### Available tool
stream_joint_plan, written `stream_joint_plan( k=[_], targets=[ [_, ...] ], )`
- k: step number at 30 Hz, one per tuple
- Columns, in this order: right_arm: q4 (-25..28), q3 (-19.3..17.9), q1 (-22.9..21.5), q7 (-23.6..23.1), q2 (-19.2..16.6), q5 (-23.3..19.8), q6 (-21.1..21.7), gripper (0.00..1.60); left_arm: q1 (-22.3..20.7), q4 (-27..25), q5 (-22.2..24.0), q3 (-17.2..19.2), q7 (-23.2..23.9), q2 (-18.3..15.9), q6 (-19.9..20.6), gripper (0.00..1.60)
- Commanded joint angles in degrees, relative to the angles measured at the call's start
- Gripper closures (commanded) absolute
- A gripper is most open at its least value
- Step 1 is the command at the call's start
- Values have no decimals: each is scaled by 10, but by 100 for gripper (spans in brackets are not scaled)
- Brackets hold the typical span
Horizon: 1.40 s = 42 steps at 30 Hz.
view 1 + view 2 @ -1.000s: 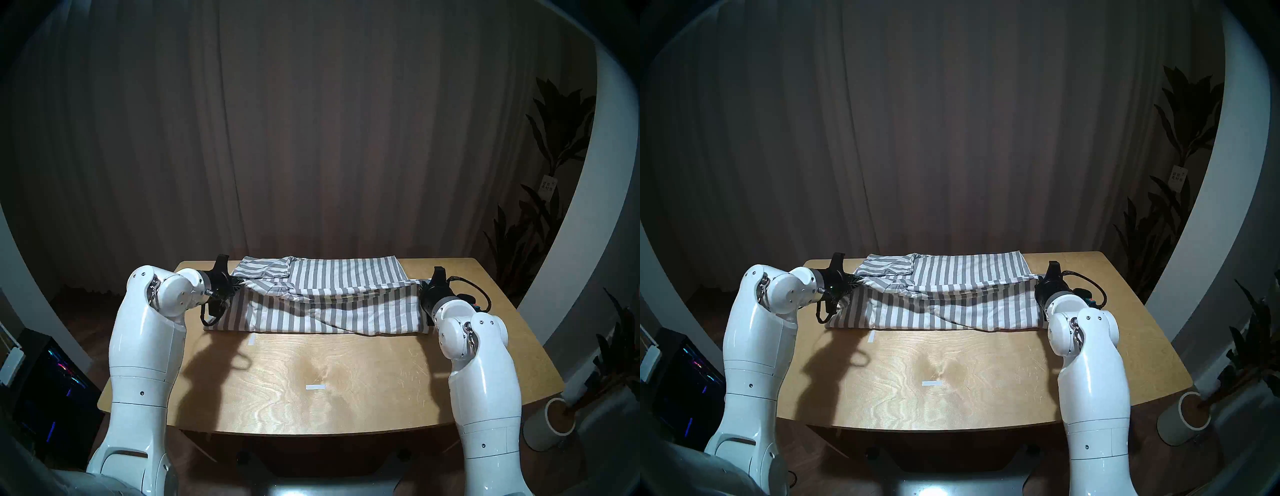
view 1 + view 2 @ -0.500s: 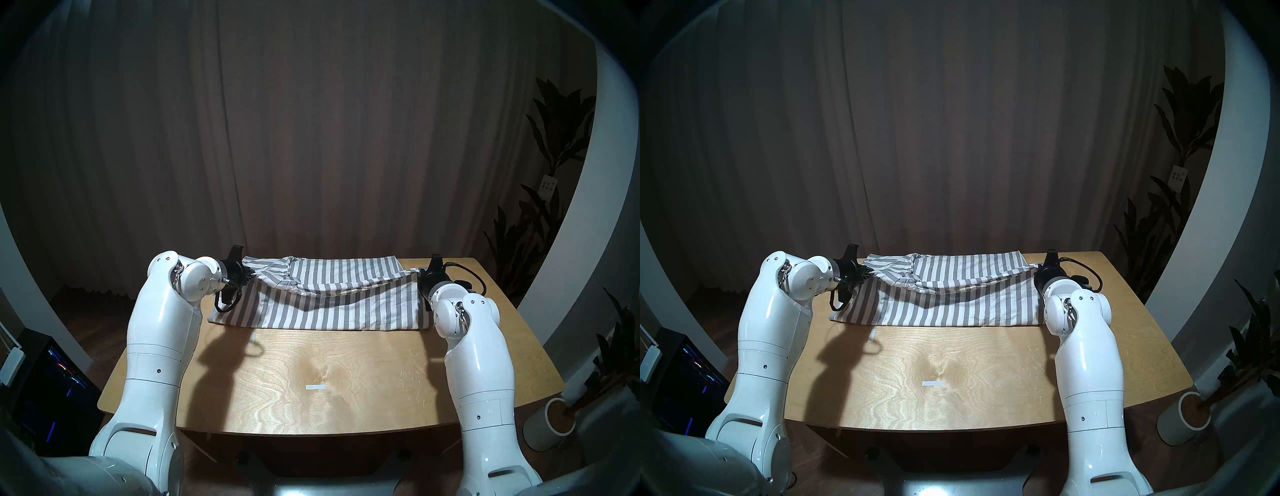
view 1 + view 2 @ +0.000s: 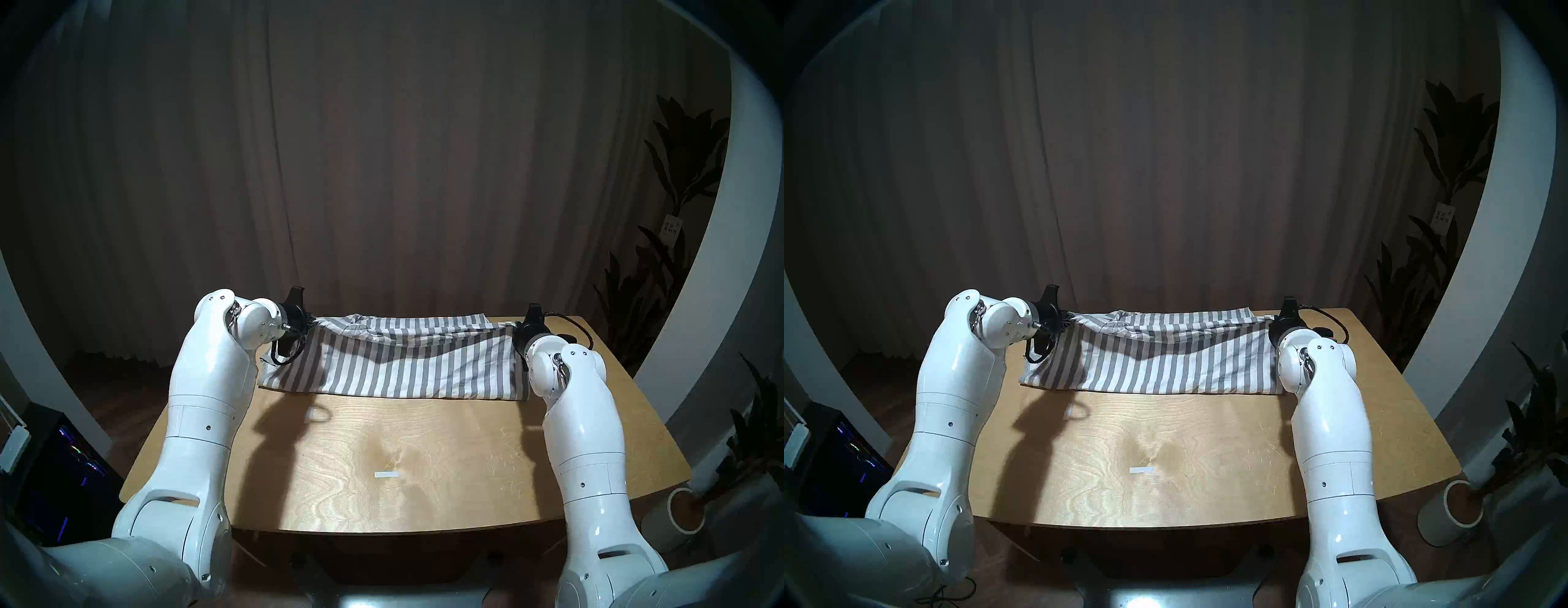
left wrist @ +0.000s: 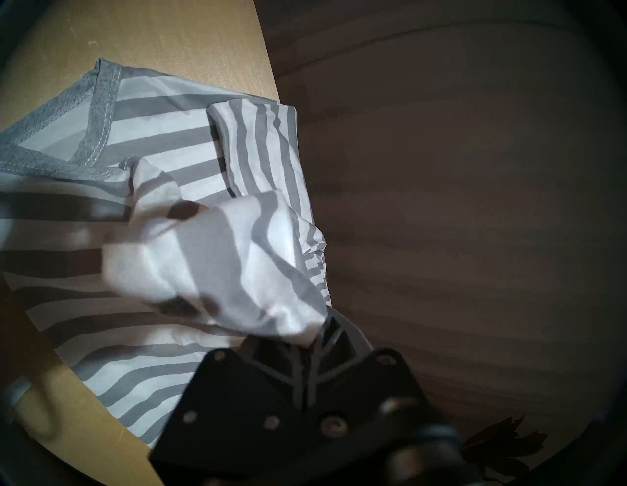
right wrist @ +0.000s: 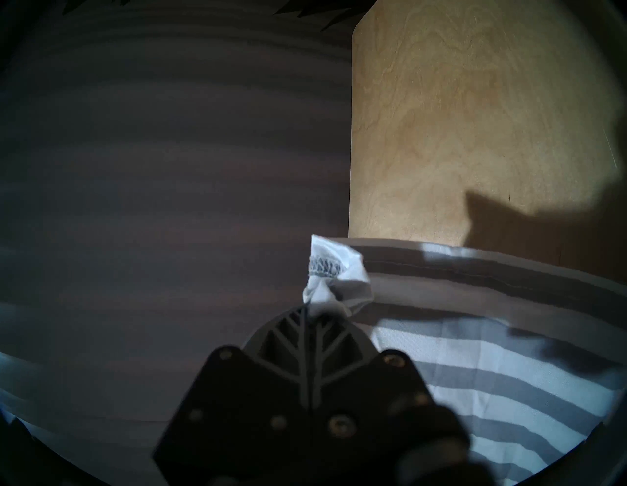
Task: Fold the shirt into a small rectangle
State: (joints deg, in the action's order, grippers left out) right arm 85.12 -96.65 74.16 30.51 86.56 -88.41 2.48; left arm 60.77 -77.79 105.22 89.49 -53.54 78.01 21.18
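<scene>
I see the shirt [image 3: 394, 361] spread across the far half of the table [image 3: 424, 458], its lifted edge stretched between my two arms. My left gripper [image 3: 309, 326] is clamped on bunched cloth at one end, my right gripper [image 3: 514, 327] pinching the opposite corner.

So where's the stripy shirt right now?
In the head view the shirt lies across the far half of the wooden table, its raised edge pinched between the left gripper and right gripper.
</scene>
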Motion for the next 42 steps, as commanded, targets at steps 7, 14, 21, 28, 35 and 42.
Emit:
stream_joint_plan(
  k=[7, 14, 21, 28, 35, 42],
  targets=[
    [-36, 6, -68, -5, 0, 3, -10, 160, -86, 53, -25, -12, 20, 6, -16, 160],
    [-63, 11, -90, -6, 0, 6, -13, 160, -118, 91, -38, -20, 26, 8, -24, 160],
    [-85, 17, -107, -6, 0, 9, -17, 160, -145, 123, -50, -27, 32, 11, -31, 160],
    [-104, 23, -124, -6, 0, 11, -21, 160, -169, 157, -61, -34, 37, 13, -38, 160],
    [-121, 27, -144, -6, -1, 14, -25, 160, -189, 191, -71, -41, 44, 18, -47, 160],
    [-135, 34, -156, -6, 2, 16, -28, 160, -205, 220, -79, -46, 52, 22, -54, 160]
  ],
)
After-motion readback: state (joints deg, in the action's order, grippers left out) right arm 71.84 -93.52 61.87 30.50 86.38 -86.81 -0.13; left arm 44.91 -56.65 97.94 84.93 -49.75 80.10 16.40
